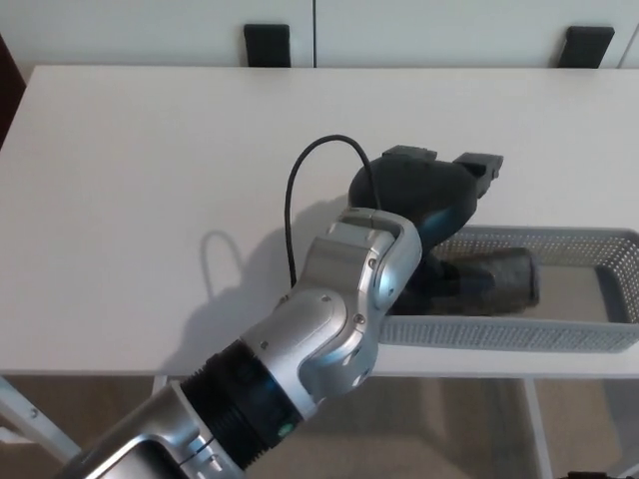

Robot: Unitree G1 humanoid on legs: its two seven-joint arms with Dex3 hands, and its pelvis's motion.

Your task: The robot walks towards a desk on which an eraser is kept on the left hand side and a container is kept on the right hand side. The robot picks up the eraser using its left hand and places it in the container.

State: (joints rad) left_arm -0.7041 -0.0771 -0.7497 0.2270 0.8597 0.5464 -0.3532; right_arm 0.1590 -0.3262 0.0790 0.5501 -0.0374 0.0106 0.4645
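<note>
From my head camera I see my left arm reaching diagonally across the white desk from the lower left, its silver elbow and wrist casing filling the middle of the picture. The left hand sits at the left end of the grey mesh container, just above its far corner. Two thick fingers point away toward the far edge of the desk, held a little apart, and I see nothing pinched between them. The eraser lies inside the container, a dark block resting on its floor at the left end, partly hidden behind my wrist. A black cable loops up from the arm and arches over the desk beside the hand. The arm throws a shadow onto the desk to its left. Two dark blocks stand beyond the far edge. My right hand does not show.
</note>
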